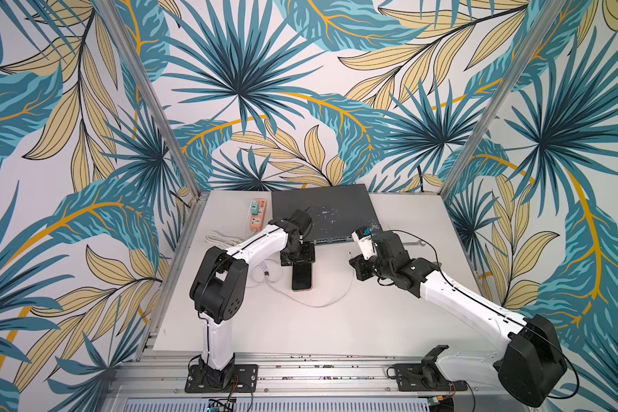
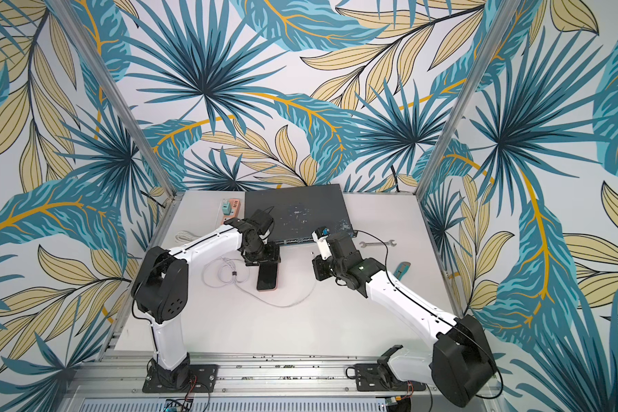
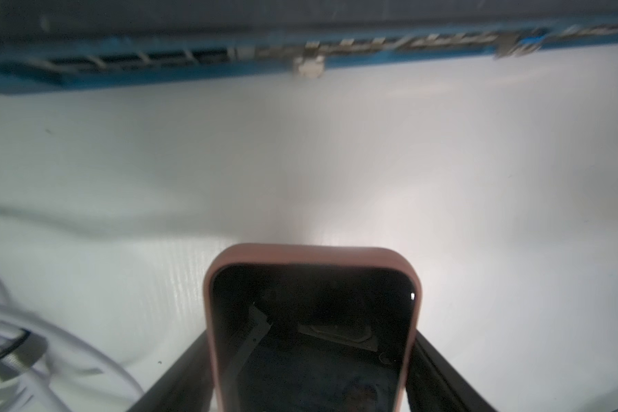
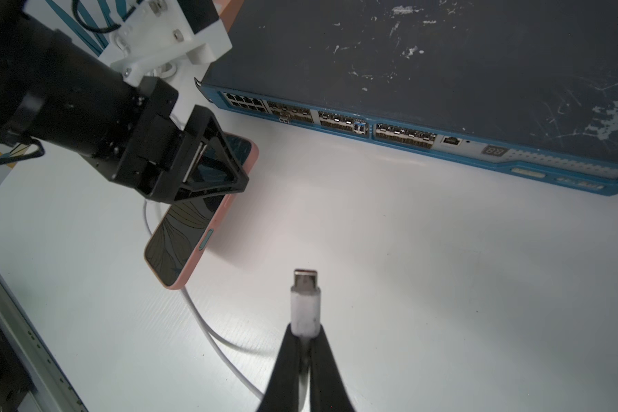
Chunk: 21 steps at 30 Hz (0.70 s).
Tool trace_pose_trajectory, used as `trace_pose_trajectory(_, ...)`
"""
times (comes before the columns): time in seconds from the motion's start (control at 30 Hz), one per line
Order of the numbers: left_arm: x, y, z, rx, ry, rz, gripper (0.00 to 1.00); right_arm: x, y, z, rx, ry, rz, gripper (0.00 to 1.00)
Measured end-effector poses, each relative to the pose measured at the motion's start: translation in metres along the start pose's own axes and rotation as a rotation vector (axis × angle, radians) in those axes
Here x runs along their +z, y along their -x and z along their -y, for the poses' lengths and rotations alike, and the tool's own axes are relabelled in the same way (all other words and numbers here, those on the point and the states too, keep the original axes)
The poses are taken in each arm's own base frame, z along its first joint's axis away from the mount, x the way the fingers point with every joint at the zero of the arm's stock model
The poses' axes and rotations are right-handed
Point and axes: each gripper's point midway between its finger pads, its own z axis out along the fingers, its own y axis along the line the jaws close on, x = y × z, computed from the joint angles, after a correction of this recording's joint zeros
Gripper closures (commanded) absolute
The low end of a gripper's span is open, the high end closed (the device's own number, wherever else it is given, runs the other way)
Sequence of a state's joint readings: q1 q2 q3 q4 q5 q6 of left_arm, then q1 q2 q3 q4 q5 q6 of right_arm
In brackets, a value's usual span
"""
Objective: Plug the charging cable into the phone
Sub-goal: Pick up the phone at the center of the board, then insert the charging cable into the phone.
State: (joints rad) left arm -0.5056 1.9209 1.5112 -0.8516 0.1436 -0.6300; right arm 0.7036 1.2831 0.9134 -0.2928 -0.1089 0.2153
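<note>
White tabletop (image 1: 336, 331) w/ 1 phone (image 4: 179, 235), 1 charging cable (image 4: 304, 310), 1 switch (image 4: 443, 71).

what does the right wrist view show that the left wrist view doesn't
Only right wrist: the right end effector shut on the plug, apart from the phone, and the top of the switch. Only left wrist: the dark clip around the cable loops. Both: the phone gripped by the left end effector, the switch's ports, the cable, the table.
</note>
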Motion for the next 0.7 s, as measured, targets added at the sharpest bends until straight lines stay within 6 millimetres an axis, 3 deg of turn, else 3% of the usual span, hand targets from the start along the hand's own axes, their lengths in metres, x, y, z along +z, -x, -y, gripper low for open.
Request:
trace_pose_trajectory(0.13,-0.009,0.018,0.009,-0.076,-0.018,0.061,1.0,-0.001,0.004,-0.006,0.001,0.017,0.015,1.0)
trace_pose_trajectory(0.37,-0.016,0.018,-0.013,-0.276,0.076,0.109,1.0,-0.001,0.0,0.003,-0.124,-0.042,-0.023,1.0)
trace_pose_trajectory(0.7,-0.058,-0.021,-0.057,-0.608,0.131,0.148,1.0,0.001,0.001,0.007,-0.387,-0.062,-0.079,1.0)
